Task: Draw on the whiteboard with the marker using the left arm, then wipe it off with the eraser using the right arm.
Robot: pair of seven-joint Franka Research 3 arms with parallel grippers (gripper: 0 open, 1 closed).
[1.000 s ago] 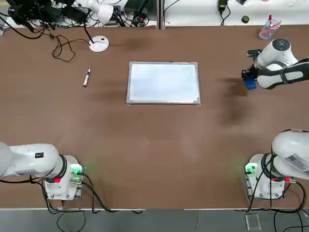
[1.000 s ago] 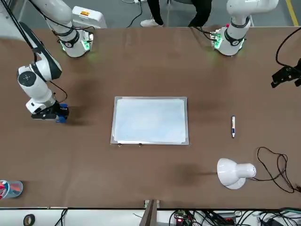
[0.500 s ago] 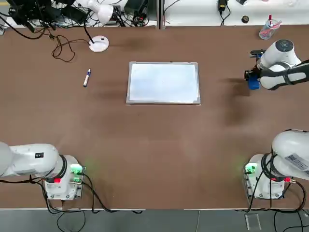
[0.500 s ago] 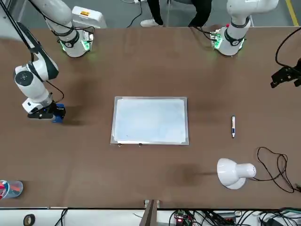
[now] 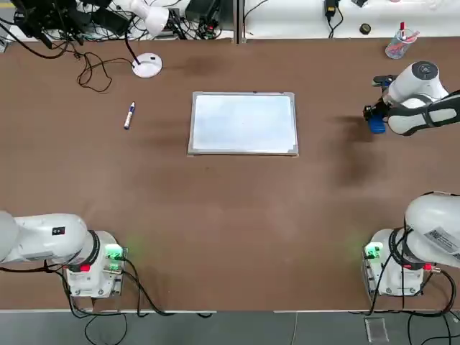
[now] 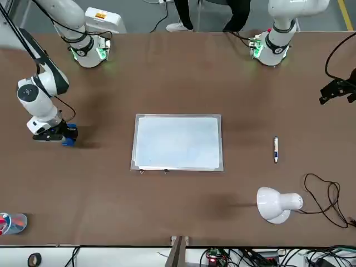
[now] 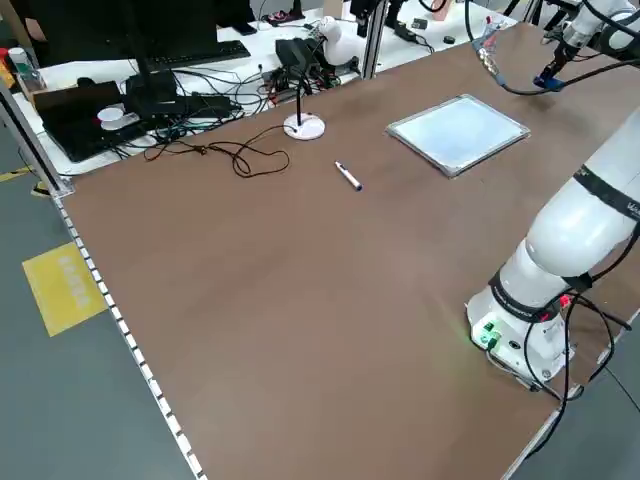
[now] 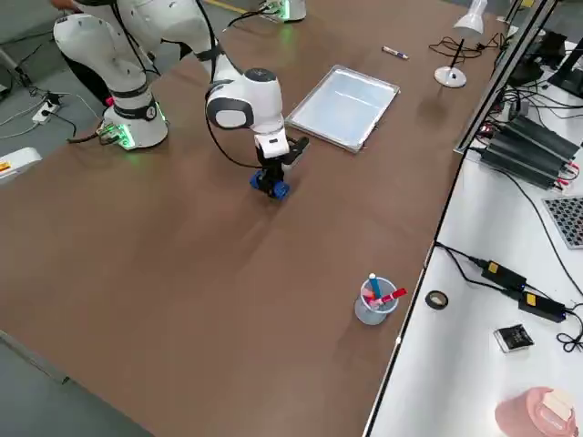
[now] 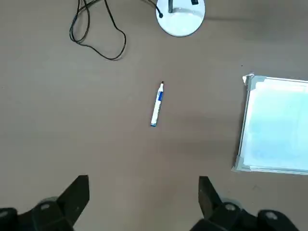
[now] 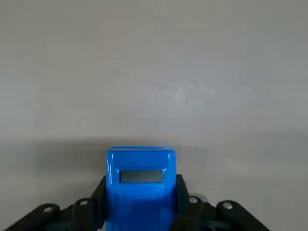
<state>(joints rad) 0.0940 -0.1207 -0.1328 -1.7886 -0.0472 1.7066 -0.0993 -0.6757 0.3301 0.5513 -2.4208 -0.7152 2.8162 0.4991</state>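
The whiteboard [image 5: 243, 123] [image 6: 178, 142] lies flat mid-table, its surface blank. To the robot's left of it lies the marker [image 5: 129, 116] [image 6: 275, 149] [image 9: 157, 104], alone on the brown table. My right gripper [image 10: 140, 192] [image 6: 65, 135] is shut on the blue eraser [image 10: 140, 183] [image 5: 375, 126] [image 8: 275, 187], low over the table well to the right of the board. I cannot tell whether the eraser touches the table. My left gripper [image 9: 143, 197] hangs open and empty, high above the table on the near side of the marker.
A white desk lamp [image 5: 147, 65] and a loose black cable [image 5: 93, 72] sit at the far left. A clear cup of pens [image 5: 397, 44] stands at the far right edge. The arm bases [image 5: 93, 269] [image 5: 384, 269] occupy the near corners.
The right gripper with the eraser has drifted a little farther to the right, away from the whiteboard. The left arm, marker and board have not moved.
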